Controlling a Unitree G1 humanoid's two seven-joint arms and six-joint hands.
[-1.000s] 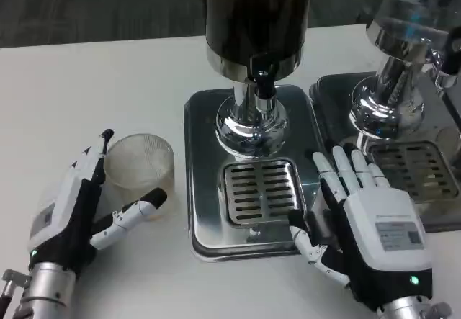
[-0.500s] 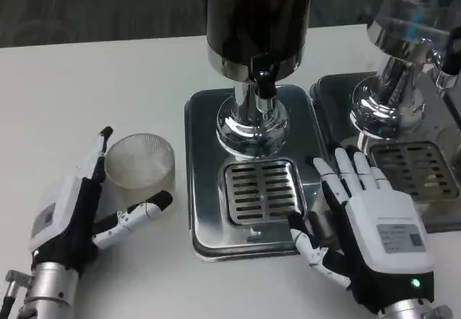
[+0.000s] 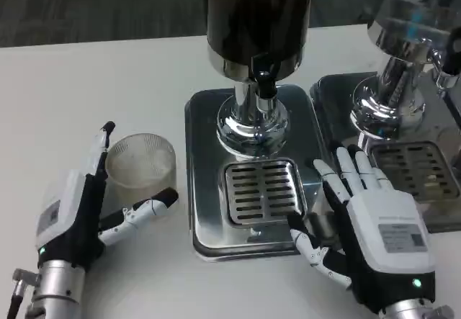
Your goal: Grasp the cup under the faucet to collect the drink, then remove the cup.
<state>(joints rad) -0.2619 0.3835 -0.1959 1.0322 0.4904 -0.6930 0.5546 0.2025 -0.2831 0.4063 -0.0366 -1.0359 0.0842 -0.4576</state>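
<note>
A clear ribbed plastic cup (image 3: 142, 166) stands upright on the white table, left of the dispenser's steel tray (image 3: 253, 168). My left hand (image 3: 85, 208) is just left of the cup, fingers spread around it without a grip; the thumb reaches under its near side. The dark drink dispenser (image 3: 258, 24) has its black faucet (image 3: 263, 78) above the slotted drip grate (image 3: 262, 189), which holds nothing. My right hand (image 3: 364, 218) hovers open above the tray's right edge, fingers pointing away from me.
A second dispenser (image 3: 403, 52) with its own steel tray and grate (image 3: 421, 171) stands at the right. Bare white table extends to the left and behind the cup.
My left hand has barely moved and its fingers have closed a little beside the cup. The cup and my right hand stay in place.
</note>
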